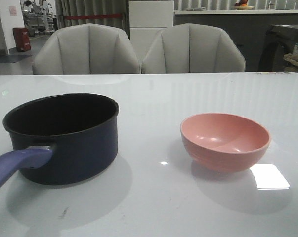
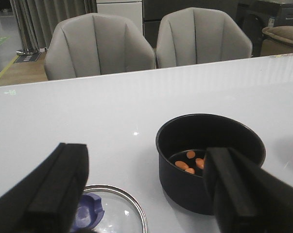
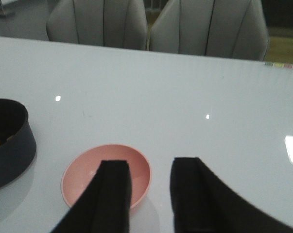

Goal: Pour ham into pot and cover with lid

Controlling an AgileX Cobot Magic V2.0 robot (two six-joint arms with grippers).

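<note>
Orange ham (image 2: pixel 190 162) already lies in our pot (image 2: pixel 209 160), so our left hand (image 2: pixel 146 194) spreads above the lid (image 2: pixel 118 209); our right hand (image 3: pixel 148 194) gapes over the emptied bowl (image 3: pixel 106 174).

A pink bowl (image 1: pixel 225 140) was seen standing upright on the white glossy bench (image 1: pixel 153 98), toward its right side in the front view. Its inside appeared bare. Bright patches of reflected light were seen on the bench surface just beside the bowl. Two grey padded chairs (image 1: pixel 85 49) (image 1: pixel 193 48) were placed side by side behind the far edge of the bench. A red bin (image 1: pixel 21 39) was seen far behind on the left.
</note>
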